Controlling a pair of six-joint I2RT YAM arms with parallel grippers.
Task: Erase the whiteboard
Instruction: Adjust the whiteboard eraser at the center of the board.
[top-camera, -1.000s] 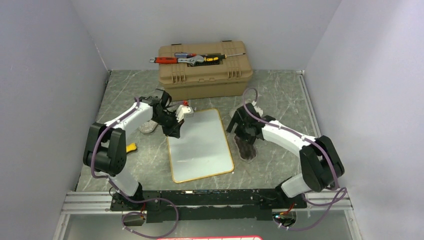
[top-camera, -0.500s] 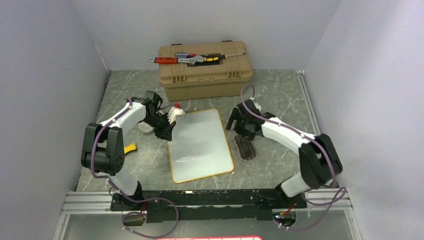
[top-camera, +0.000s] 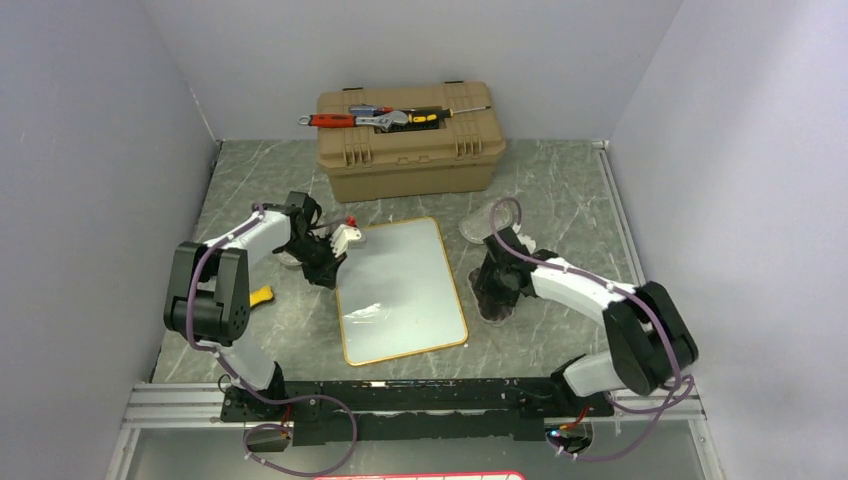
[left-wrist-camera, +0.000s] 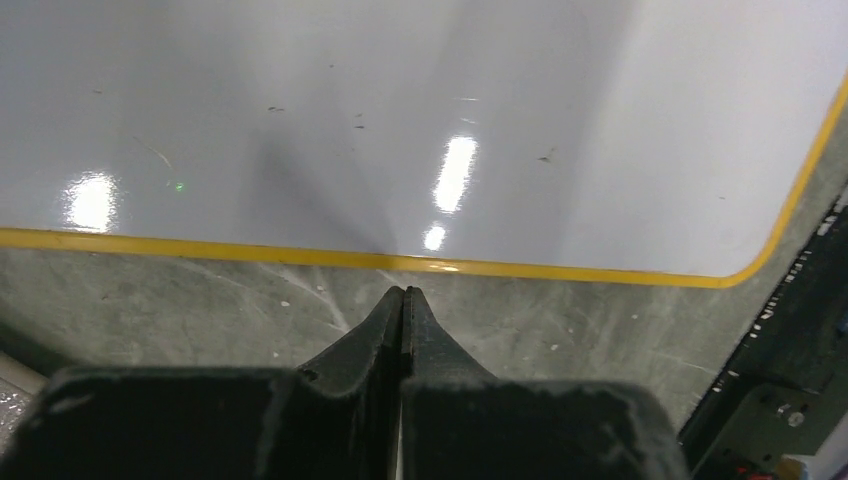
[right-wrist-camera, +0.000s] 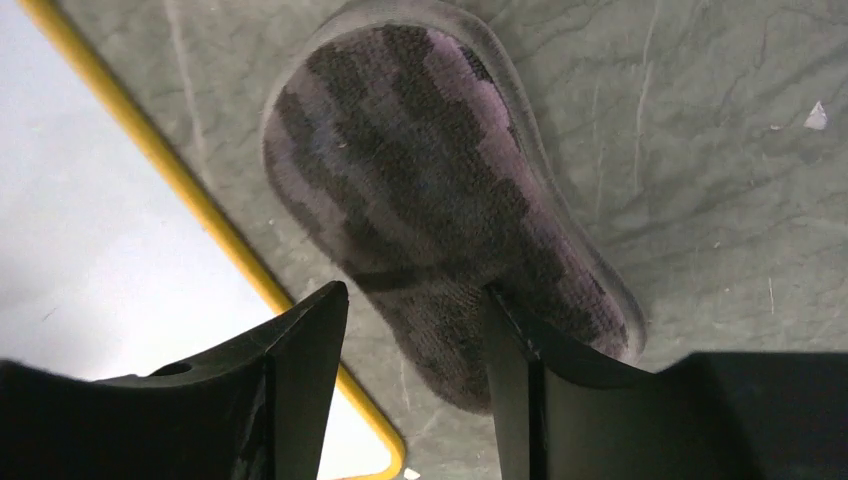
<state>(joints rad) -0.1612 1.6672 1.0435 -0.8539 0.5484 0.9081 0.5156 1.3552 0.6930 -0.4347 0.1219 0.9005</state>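
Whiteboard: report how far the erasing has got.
Done: the whiteboard looks almost clean, with only faint specks in the left wrist view. In hand: the right gripper, jaws open, has one finger over the end of the eraser, which lies felt-up on the table beside the board. The left gripper is shut and empty. Left: probably grip the eraser and wipe those specks.

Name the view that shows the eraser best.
Right wrist view: the eraser fills the frame, dark felt face up, lying on the table beside the whiteboard and its yellow rim. The top view shows only a small dark oval, partly under the right arm. The left wrist view misses it.
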